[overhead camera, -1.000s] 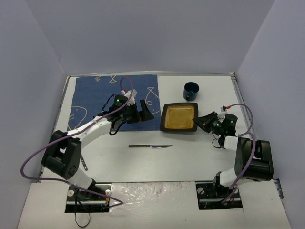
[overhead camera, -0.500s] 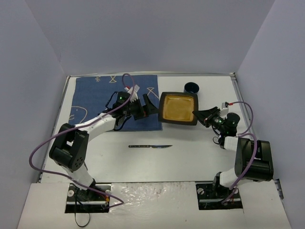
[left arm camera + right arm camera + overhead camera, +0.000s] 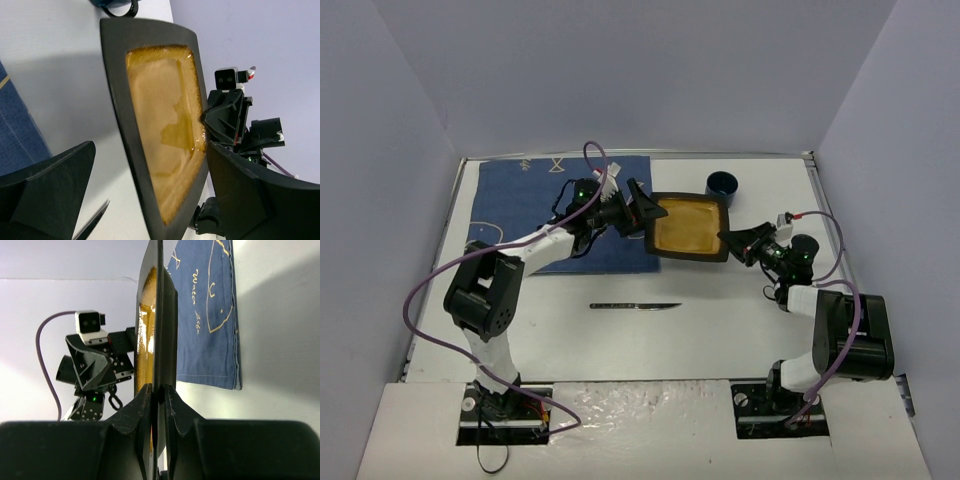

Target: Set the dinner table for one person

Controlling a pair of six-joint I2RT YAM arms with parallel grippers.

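One plate (image 3: 687,226) clamped in right pincer (image 3: 724,238), above dinner table (image 3: 720,330)

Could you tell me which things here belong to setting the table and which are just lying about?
Belonging to the job:
dinner table
blue fish cloth
square plate, clamped by the right gripper, with the left gripper open at its other side
knife
dark cup

Only part of the rig:
purple cable
grey walls
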